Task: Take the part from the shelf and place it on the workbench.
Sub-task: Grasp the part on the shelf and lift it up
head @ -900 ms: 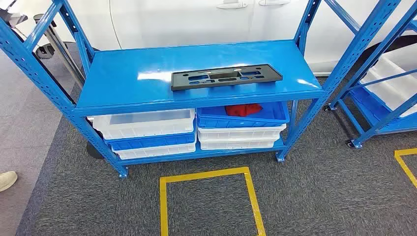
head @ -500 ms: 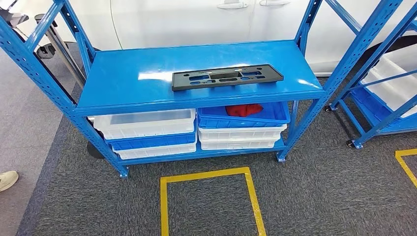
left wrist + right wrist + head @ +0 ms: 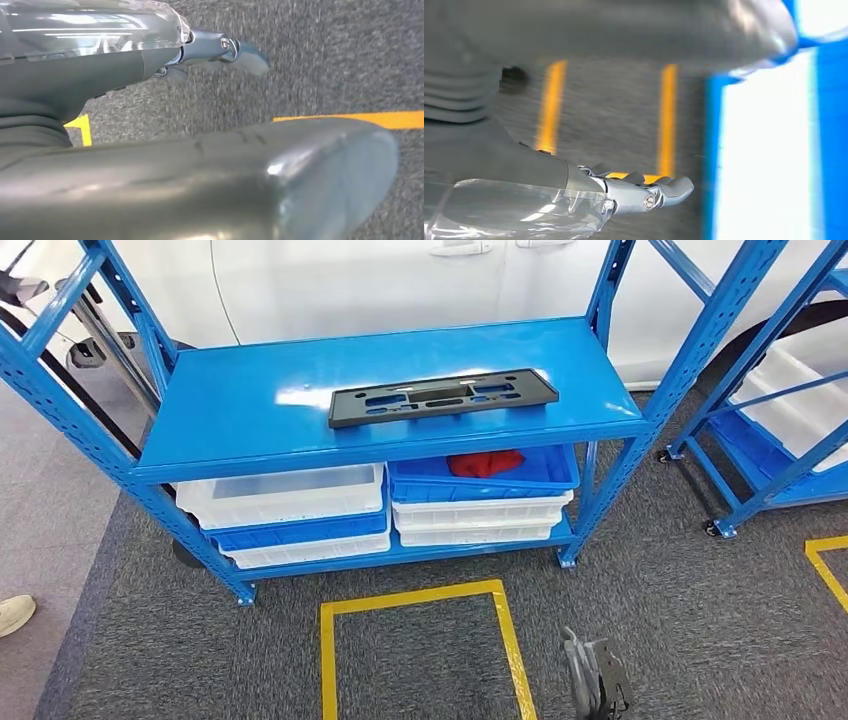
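Lying flat on the blue metal shelf [image 3: 250, 410], the long black plastic part [image 3: 443, 397] sits untouched. The right robot hand [image 3: 595, 680] hangs low over grey carpet, fingers apart and holding nothing; the left robot hand [image 3: 220, 47] likewise holds nothing.

A red item [image 3: 485, 462] lies half hidden in a blue tray [image 3: 560, 472]; the right hand [image 3: 596, 680] is cut off by the frame's bottom edge.

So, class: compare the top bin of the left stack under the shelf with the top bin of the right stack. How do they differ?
The left top bin is white; the right top bin is blue. The left top bin looks empty, while the right top bin holds a red item. The left top bin sits level; the right top bin looks slightly tilted. Both are shallow and rectangular.
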